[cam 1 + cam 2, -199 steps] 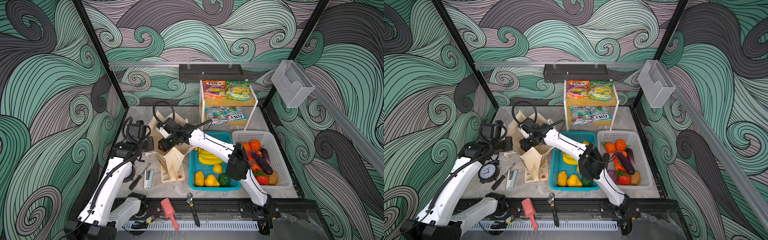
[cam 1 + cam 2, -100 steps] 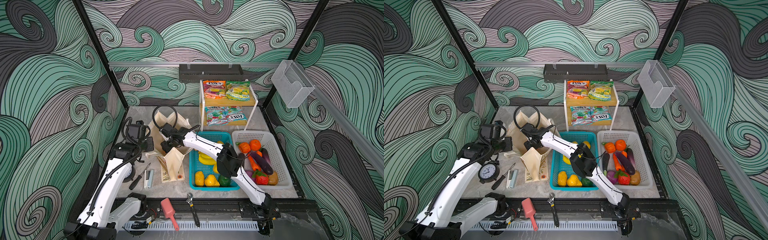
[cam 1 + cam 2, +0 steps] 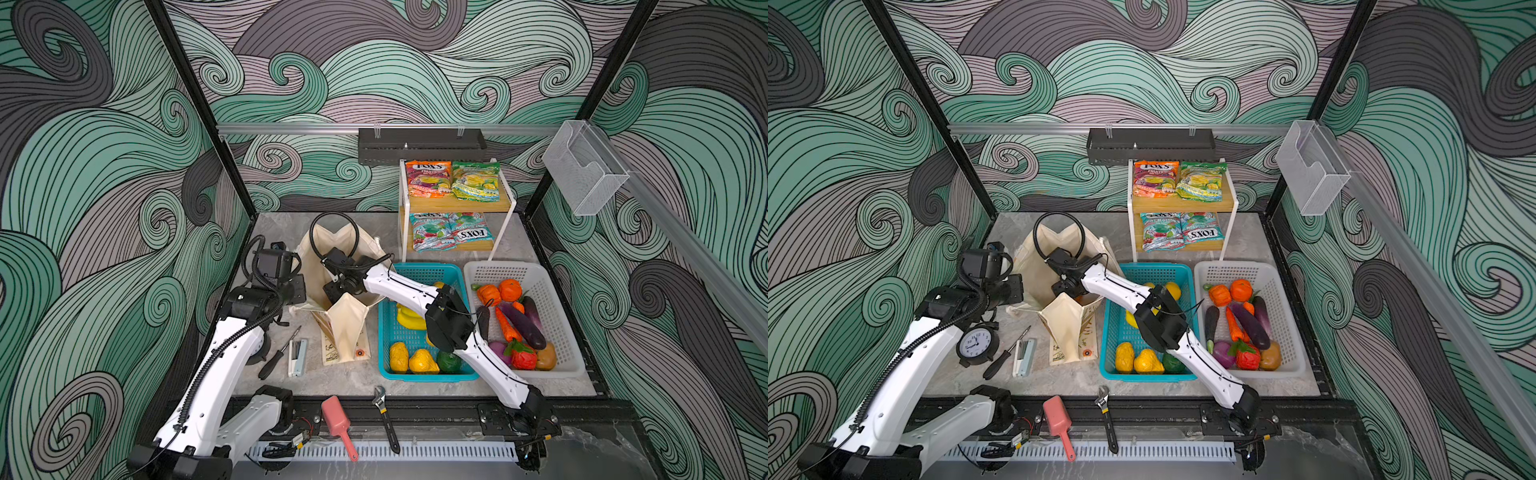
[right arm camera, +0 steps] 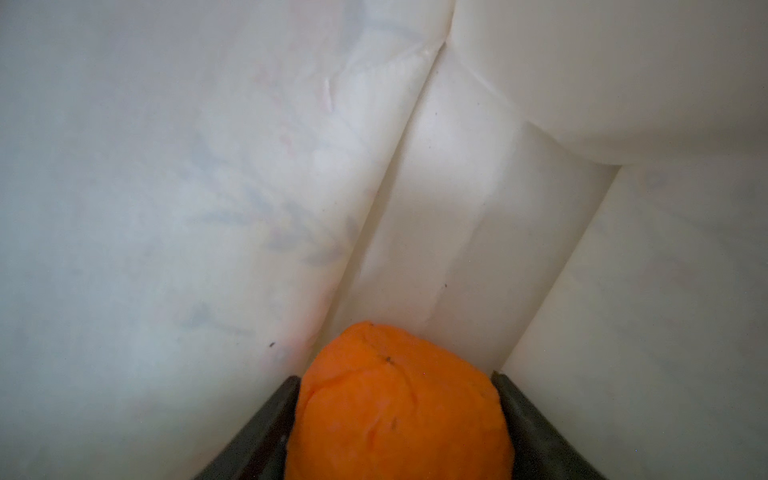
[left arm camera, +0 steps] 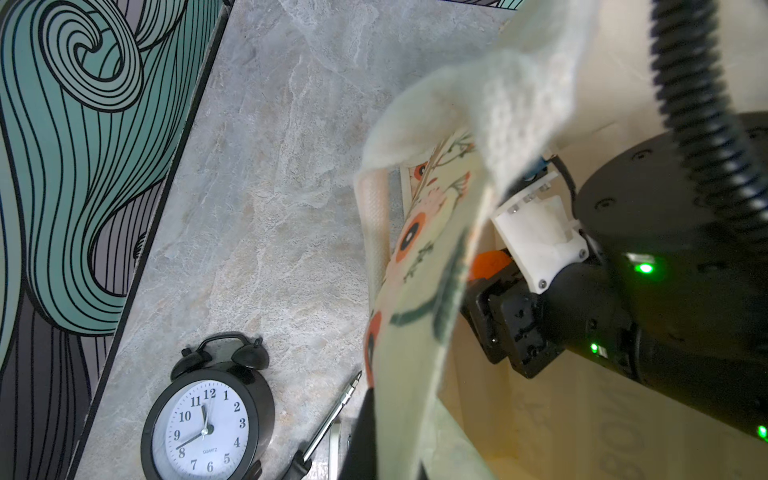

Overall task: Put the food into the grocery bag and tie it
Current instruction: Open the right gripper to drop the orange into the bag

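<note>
Lowering orange (image 4: 399,419) deeper into grocery bag (image 3: 332,245) | right gripper (image 4: 395,377) jaws flank it, grip or release: cannot tell | left gripper (image 3: 296,291) pinches rim | drop imminent

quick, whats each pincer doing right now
left pincer: shut on the bag rim.
right pincer: in the bag, orange between its fingers; cannot tell whether gripped or loose.

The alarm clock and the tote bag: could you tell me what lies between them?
Between the clock and the tote bag lie a screwdriver and a pale stapler, seen in a top view.
</note>
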